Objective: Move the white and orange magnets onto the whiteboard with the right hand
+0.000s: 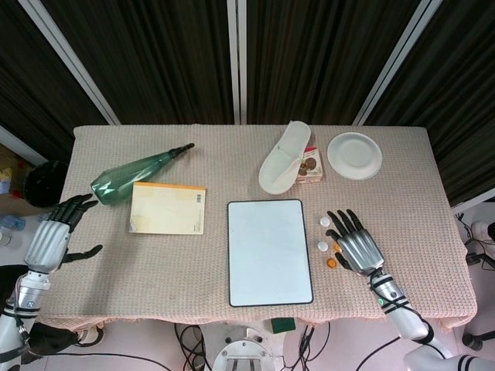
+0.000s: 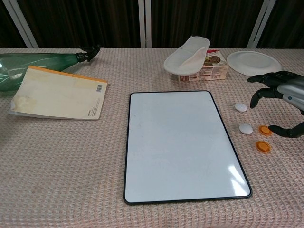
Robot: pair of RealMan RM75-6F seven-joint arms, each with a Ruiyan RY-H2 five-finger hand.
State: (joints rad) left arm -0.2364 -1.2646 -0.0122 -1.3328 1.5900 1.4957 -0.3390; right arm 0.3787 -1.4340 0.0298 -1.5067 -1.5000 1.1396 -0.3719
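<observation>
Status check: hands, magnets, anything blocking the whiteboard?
Right hand open, above the magnets, holding nothing. Left hand open, off the table's left edge. White magnets and orange magnets on the cloth, right of the whiteboard. Board bare, path unobstructed.

Table (image 1: 116, 255), beige woven cloth: whiteboard (image 1: 269, 252), magnets (image 1: 326, 222), notepad (image 1: 168, 208), bottle (image 1: 139, 173), plate (image 1: 354, 155).
</observation>
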